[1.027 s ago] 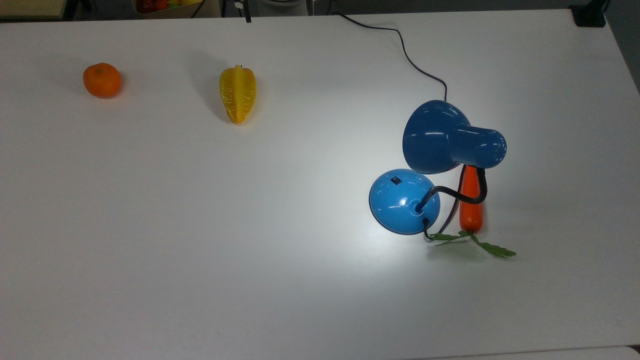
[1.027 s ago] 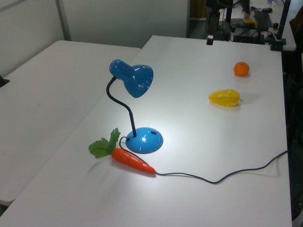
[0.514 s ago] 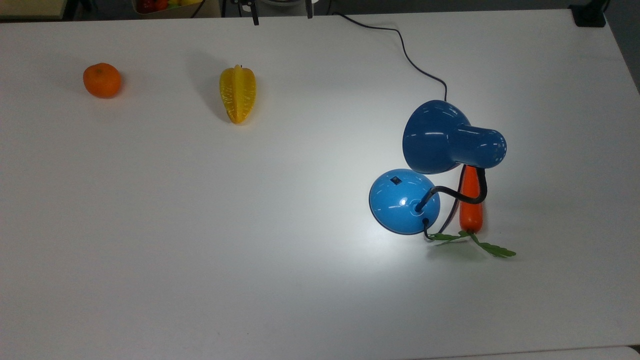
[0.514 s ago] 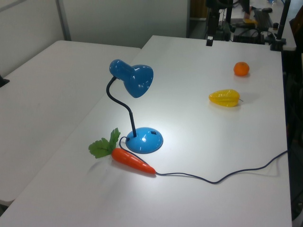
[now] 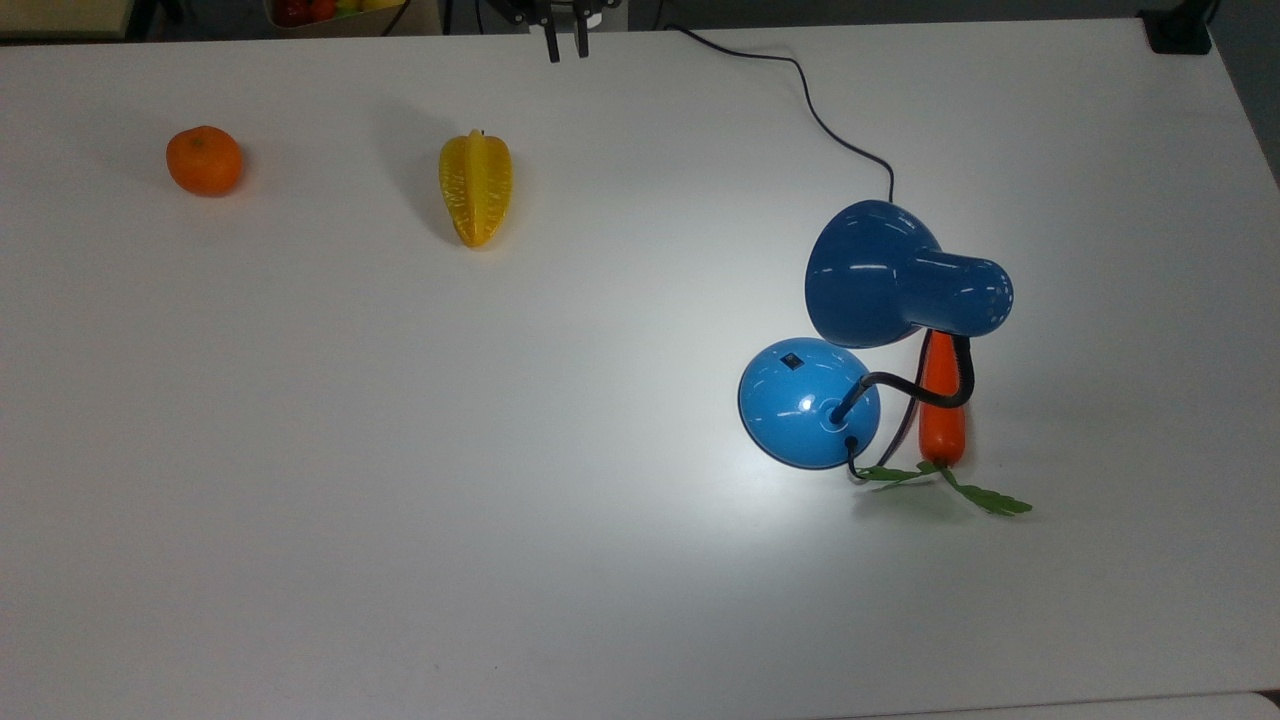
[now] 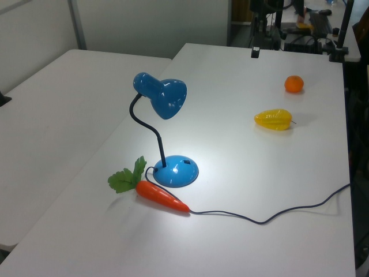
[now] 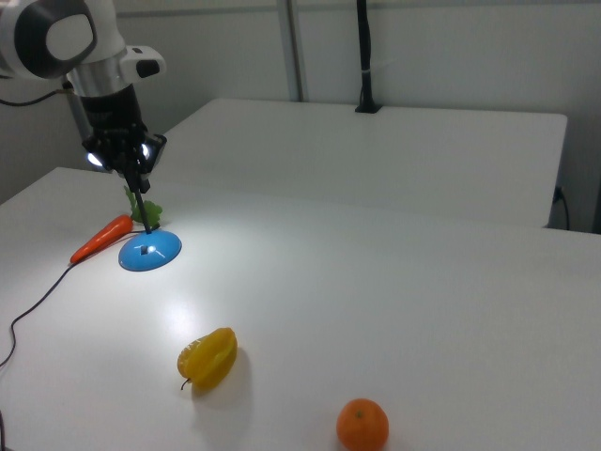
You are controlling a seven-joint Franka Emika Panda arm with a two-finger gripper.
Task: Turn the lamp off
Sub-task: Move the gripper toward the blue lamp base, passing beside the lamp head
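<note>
The end effector point(image 5: 566, 48) hangs at the far edge of the white surface point(image 5: 400, 450), fingers nearly pressed together around nothing. Well apart, toward the top view's right, the lit lamp point(image 5: 810, 402) stands beside a carrot point(image 5: 942, 425). A starfruit point(image 5: 476, 188) and an orange point(image 5: 204, 160) lie toward the top view's left.

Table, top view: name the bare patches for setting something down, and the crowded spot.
Free: the table between the starfruit and the lamp, and the top view's whole lower left. Crowded: the carrot lies close beside the lamp's base, under its shade, cord alongside.
</note>
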